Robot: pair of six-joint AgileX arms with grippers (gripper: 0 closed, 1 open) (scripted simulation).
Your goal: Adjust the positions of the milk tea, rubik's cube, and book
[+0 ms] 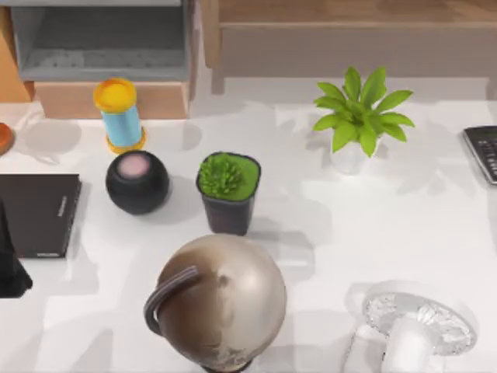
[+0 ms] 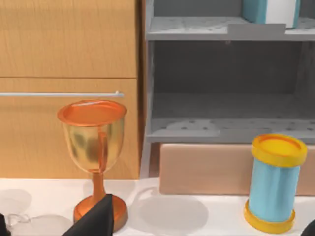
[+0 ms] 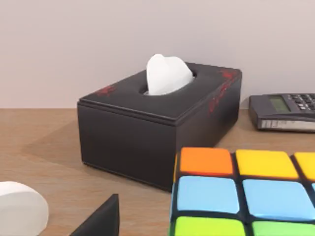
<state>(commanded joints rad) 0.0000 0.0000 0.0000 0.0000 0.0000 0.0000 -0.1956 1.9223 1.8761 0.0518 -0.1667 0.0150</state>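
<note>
Where shelving begins, one milk tea (image 1: 119,115)

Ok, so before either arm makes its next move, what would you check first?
1. Milk tea upright: ok, it stands in front of the shelf.
2. Room around the milk tea: cannot tell; the black speaker sits close by.
3. Rubik's cube found: ok, it sits on wood near the tissue box.
4. Book found: ok, its teal cover shows on an upper shelf level.
5. Carrying nothing: ok for the left gripper, cannot tell for the right gripper.
</note>
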